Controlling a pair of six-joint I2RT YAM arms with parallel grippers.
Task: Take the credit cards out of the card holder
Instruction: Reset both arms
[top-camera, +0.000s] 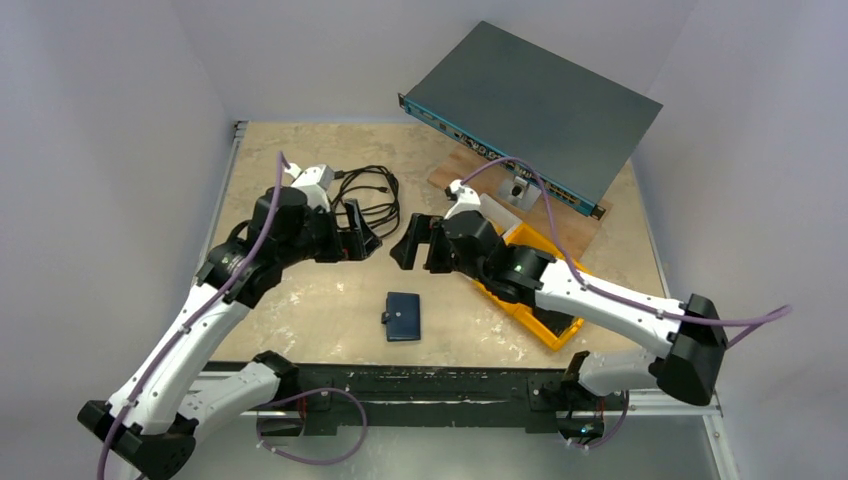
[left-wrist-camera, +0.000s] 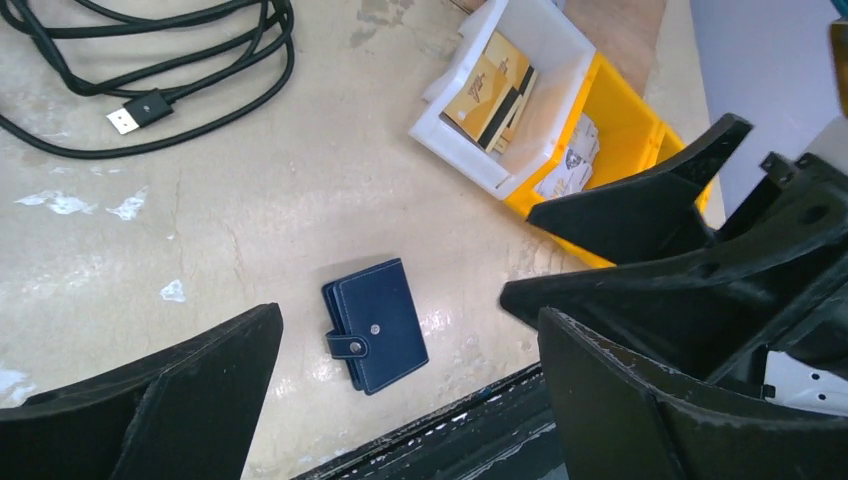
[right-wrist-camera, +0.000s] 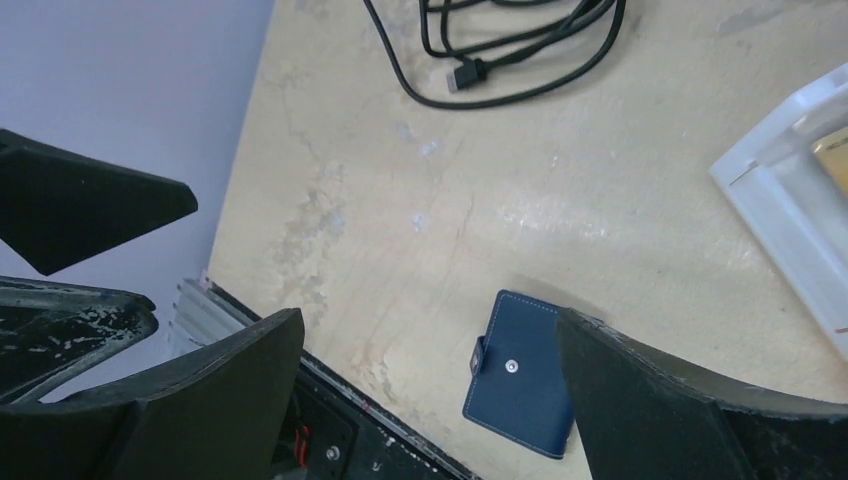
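Left gripper (top-camera: 358, 235): jaws spread wide, nothing in them.
Right gripper (top-camera: 418, 245): same deal, wide and empty, just beside the left one.
Card holder (top-camera: 404, 316): flat on the table (top-camera: 320, 310), shut with the tab unsnapped, below and between the two grippers, toward the near edge.
What could go wrong: it's thin and lies flat, so a finger coming down might skid off or shove it toward the edge. The arms sit close, so both diving in could clash.
View differences: left wrist looks into the white bin (left-wrist-camera: 545, 40) and shows tan card-like pieces — overhead, the right arm covers that. Only overhead shows both grippers' spacing.
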